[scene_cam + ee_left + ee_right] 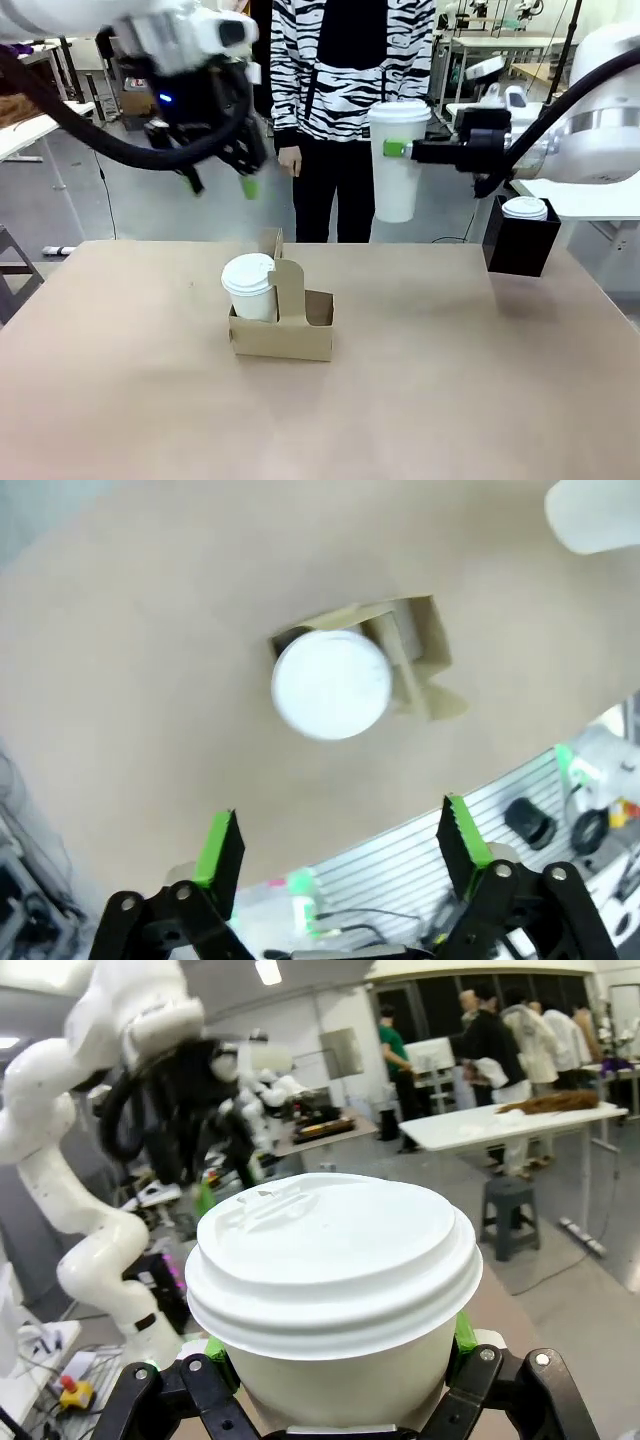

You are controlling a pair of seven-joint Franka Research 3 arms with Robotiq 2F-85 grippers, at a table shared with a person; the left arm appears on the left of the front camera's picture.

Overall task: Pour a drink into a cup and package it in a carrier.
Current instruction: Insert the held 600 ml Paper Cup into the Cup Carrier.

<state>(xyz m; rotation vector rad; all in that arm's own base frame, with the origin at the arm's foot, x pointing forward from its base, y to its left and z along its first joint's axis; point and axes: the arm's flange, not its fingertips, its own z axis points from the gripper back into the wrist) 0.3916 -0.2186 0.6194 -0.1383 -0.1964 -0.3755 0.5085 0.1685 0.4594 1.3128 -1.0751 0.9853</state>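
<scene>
A brown cardboard carrier (300, 338) stands mid-table with a white lidded cup (249, 286) in its left slot. My left gripper (220, 183) hangs open well above and behind it, holding nothing. From the left wrist view I look down between the open fingers (222, 845) of the left gripper (340, 840) onto the cup's lid (332, 683) and the carrier (412, 645). My right gripper (397, 150) is shut on a second white lidded cup (397, 170), held upright in the air at the back right. That cup (335, 1260) sits between the right gripper's pads (461, 1332). The drink is hidden.
A black square box (520, 248) at the table's back right holds another lidded cup (524, 208). A person in a zebra-striped top (345, 70) stands at the far side, hand (290, 160) hanging down. Bare tabletop (450, 400) surrounds the carrier.
</scene>
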